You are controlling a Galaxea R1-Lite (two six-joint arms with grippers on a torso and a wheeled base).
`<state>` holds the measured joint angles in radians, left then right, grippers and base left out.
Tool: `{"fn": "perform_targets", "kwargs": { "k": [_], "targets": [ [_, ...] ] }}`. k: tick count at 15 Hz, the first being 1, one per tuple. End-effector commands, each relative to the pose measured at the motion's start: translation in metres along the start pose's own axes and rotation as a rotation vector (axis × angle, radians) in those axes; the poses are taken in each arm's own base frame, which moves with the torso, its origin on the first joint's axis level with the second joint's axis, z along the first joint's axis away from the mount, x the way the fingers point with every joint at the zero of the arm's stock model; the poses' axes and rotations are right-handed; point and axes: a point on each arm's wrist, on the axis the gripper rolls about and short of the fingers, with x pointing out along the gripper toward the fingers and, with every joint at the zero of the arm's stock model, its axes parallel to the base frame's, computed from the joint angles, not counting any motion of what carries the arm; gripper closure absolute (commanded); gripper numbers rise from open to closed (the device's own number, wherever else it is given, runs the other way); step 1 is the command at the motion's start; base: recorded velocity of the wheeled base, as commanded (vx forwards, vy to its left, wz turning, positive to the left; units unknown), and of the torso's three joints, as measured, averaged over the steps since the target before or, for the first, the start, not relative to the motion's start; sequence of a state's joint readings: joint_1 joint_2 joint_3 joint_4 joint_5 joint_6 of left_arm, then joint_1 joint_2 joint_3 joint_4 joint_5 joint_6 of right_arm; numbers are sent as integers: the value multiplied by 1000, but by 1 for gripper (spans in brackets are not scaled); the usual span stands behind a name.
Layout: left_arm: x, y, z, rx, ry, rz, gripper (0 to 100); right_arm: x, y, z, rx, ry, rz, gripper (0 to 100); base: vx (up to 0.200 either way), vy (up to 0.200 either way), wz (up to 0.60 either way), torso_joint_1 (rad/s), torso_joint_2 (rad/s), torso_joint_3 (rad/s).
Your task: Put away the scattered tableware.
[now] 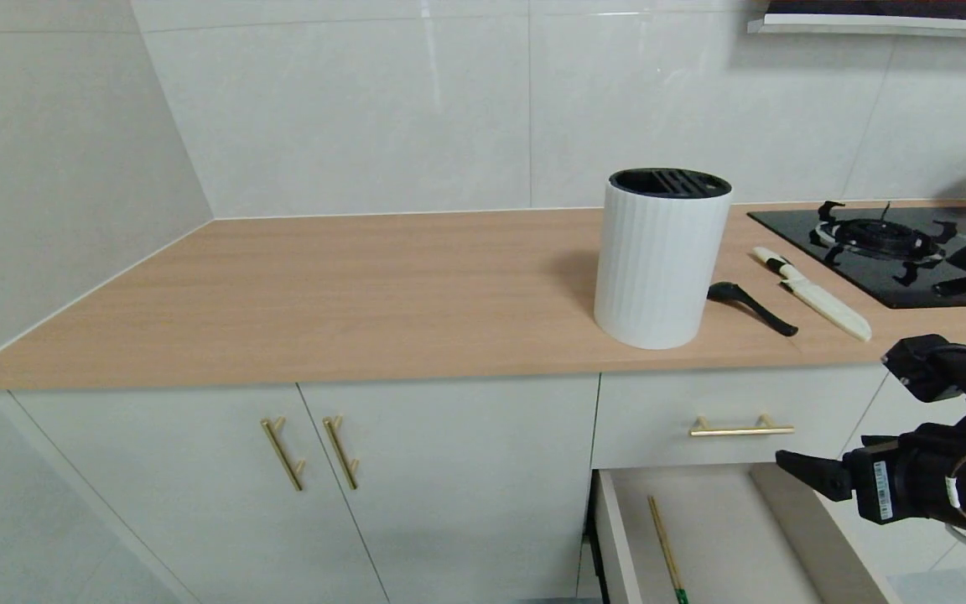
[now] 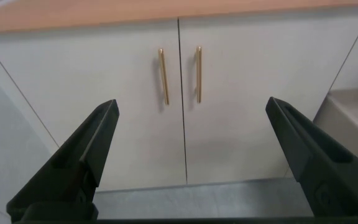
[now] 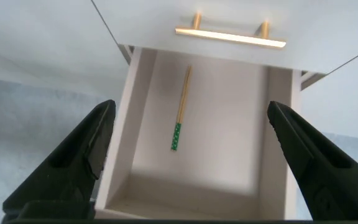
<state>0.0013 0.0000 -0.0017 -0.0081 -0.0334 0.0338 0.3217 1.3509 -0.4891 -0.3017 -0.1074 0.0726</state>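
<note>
Left end effector (image 2: 191, 104): fingers spread, nothing held, facing the double cabinet doors (image 2: 241, 93) below the tabletop (image 1: 324, 294). Right end effector (image 3: 189, 111): fingers spread, nothing held, above the open drawer (image 3: 122, 134), where one green-tipped chopstick (image 3: 180, 109) lies. On the tabletop, a black spoon (image 1: 751, 307) and a pale knife (image 1: 814, 294) lie side by side, not touching, between the white slotted holder (image 1: 662, 260) and the stove (image 1: 885, 243).

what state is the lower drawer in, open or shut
Open: the lower drawer is pulled out, and a chopstick lies inside it.
</note>
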Motion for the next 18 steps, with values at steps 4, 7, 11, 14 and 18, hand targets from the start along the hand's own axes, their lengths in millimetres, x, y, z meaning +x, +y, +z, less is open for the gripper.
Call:
{"fn": "perform_targets", "kwargs": {
  "k": [4, 7, 11, 14, 18],
  "targets": [
    [0, 0, 0, 1, -1, 0, 0, -5, -3, 4, 8, -29, -9, 0, 0, 0, 0, 127, -336, -212],
    [0, 0, 0, 1, -1, 0, 0, -8, -21, 35, -45, -129, -71, 0, 0, 0, 0, 12, -25, -17],
    [0, 0, 0, 1, -1, 0, 0, 46, -56, 93, -47, -174, -28, 0, 0, 0, 0, 0, 0, 0],
    [0, 0, 0, 0, -1, 0, 0, 110, -76, 96, -76, -106, 74, 0, 0, 0, 0, 0, 0, 0],
    [0, 0, 0, 0, -1, 0, 0, 165, -91, 96, -77, -70, 60, 0, 0, 0, 0, 0, 0, 0]
  ]
}}
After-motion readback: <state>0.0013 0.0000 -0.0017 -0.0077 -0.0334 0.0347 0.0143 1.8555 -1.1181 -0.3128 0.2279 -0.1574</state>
